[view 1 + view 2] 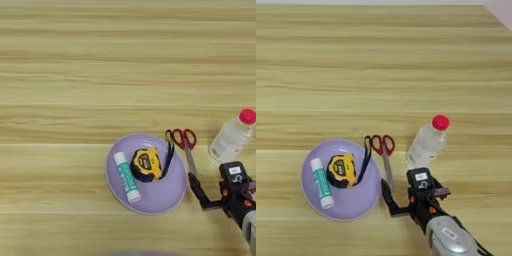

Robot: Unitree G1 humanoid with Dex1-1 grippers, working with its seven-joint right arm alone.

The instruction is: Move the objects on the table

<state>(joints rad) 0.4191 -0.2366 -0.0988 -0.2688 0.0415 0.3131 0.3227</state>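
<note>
**Claw low beside scissors and bottle: knock risk**

Claw (401, 192) sits low over the surface (381, 60), fingers spread apart and gripping nothing; one black finger reaches toward the tip of the scissors (384, 155), the other lies beside the bottle (427, 142). We note the bottle standing upright just beyond the claw, its red cap pointing up. Tape measure (341, 170) and glue stick (321, 183) rest on the lilac plate (363, 202), the tape's strap trailing over the rim toward the scissor handles. Our judgement: any forward push may tip the bottle, or nudge the blades into the plate.
</note>
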